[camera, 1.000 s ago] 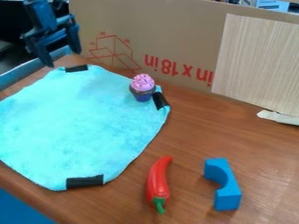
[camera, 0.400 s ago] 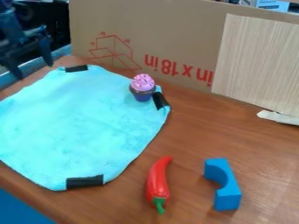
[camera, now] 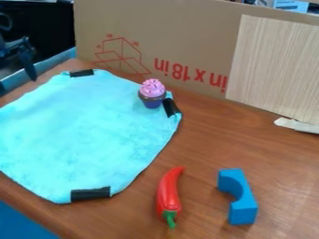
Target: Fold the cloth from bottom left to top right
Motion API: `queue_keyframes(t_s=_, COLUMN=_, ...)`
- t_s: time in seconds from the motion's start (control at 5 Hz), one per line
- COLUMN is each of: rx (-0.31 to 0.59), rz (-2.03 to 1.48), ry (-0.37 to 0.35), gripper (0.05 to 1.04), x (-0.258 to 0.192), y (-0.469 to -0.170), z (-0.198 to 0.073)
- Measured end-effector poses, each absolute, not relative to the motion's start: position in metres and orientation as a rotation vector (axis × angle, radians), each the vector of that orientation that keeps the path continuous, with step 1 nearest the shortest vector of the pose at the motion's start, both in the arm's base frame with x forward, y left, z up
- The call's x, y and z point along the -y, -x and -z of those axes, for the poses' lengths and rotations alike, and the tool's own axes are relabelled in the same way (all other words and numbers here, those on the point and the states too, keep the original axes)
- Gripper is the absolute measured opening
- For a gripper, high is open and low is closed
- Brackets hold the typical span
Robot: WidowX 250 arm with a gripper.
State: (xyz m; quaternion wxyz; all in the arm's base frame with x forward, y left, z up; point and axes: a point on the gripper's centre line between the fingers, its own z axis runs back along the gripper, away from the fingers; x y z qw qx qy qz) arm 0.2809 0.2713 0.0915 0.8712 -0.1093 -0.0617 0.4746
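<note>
- Cloth (camera: 87,135), light blue, lies spread out and unfolded on the counter (camera: 205,154), below and to the right of the hand (camera: 17,84) in the view.
- The hand is at the upper left edge, partly cut off and apart from the cloth; it looks open, with a gap between its fingers, as far as the edge lets me judge.
- Black patches (camera: 90,194) mark corners of the cloth.
- Toy cupcake (camera: 152,94): right of the hand, upright on the cloth's upper right part.
- Red pepper (camera: 168,192) and blue block (camera: 242,200): further from the hand, at lower right, beyond the cloth.
- Cardboard (camera: 181,42) stands behind, right of the hand.
</note>
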Motion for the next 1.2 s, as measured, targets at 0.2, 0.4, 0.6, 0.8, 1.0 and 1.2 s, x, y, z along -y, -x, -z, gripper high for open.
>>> queue_keyframes(t_s=0.2, rx=0.137, rz=-0.970, ry=0.213, gripper=1.000, x=-0.275, y=-0.265, z=-0.083)
queue_keyframes(t_s=0.4, rx=0.153, rz=-0.934, ry=0.195, gripper=1.000, x=-0.273, y=-0.251, z=-0.076)
queue_keyframes(t_s=0.6, rx=0.177, rz=-0.900, ry=0.177, gripper=1.000, x=-0.270, y=-0.238, z=-0.069)
queue_keyframes(t_s=0.8, rx=0.197, rz=-0.870, ry=0.156, gripper=1.000, x=-0.264, y=-0.231, z=-0.060)
queue_keyframes(t_s=1.0, rx=0.212, rz=-0.866, ry=0.114, gripper=1.000, x=-0.267, y=-0.228, z=-0.062)
queue_keyframes(t_s=1.2, rx=0.226, rz=-0.878, ry=0.070, gripper=1.000, x=-0.272, y=-0.225, z=-0.056)
